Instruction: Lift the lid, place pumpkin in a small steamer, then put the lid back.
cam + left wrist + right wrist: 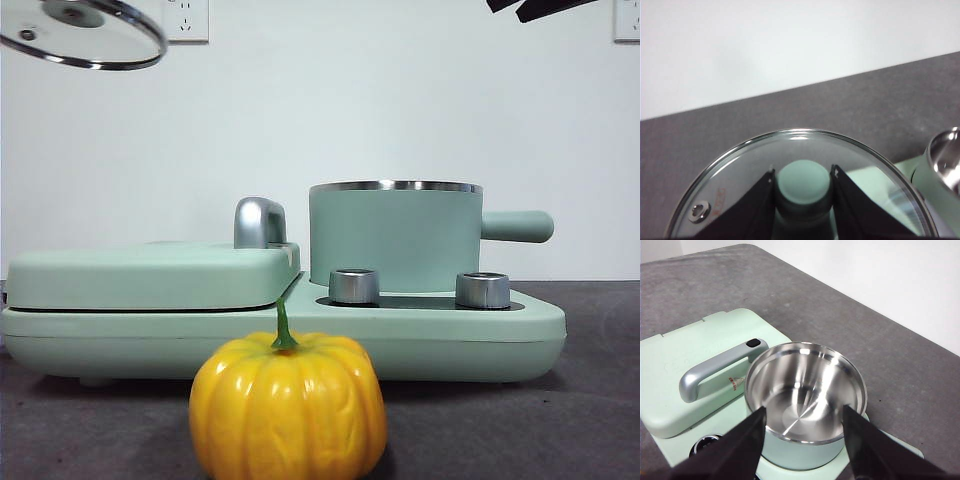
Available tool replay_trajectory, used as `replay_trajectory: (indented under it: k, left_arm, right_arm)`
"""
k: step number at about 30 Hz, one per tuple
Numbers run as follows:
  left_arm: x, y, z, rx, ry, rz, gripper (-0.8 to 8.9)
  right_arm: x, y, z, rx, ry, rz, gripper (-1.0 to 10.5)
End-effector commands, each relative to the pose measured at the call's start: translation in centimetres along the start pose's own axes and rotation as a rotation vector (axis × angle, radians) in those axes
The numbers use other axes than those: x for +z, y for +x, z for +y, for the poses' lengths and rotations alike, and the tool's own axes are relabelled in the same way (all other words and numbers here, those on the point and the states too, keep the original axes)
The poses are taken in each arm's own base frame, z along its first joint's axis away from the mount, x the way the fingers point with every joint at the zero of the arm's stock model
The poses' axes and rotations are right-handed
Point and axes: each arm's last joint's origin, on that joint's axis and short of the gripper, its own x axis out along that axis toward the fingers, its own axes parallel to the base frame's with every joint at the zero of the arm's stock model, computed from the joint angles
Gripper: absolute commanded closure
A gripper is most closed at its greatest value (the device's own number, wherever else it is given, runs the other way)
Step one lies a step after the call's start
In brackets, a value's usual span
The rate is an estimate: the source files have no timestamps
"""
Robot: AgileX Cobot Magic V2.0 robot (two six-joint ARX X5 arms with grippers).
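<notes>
Glass, steel-rimmed round lid point(85, 35) hangs at your 10 o'clock, its mint knob pinched tight by the left gripper point(803, 181). The right gripper point(804, 426) hovers half open and empty over the uncovered mint-green cylindrical steamer pot point(805, 390). The glossy yellow-orange ribbed pumpkin point(288, 405) sits on the table at 6 o'clock.

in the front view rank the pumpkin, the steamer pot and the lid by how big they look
1. pumpkin, though it sits nearest the camera
2. small steamer, close behind in looks
3. lid, cut off at the top corner, so unsure
</notes>
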Motion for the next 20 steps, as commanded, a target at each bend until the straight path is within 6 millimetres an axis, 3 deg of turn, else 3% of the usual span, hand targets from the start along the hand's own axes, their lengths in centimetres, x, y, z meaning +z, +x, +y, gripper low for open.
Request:
replay_trajectory:
  k: [1,9,20]
  left_arm:
    - [-0.5,-0.9,0.0,0.011,-0.004,-0.025,8.02]
    - [-3.8,-2.6,-0.4,0.015,-0.04,-0.002,8.02]
    - [-3.8,-3.3,-0.6,0.016,-0.055,-0.02,8.02]
  right_arm:
    - [0.4,0.0,0.3,0.023,-0.038,-0.007,7.0]
    - [0.1,2.0,3.2,0.212,-0.16,0.046,7.0]
    - [-2.0,7.2,9.0,0.493,-0.235,0.224,6.2]
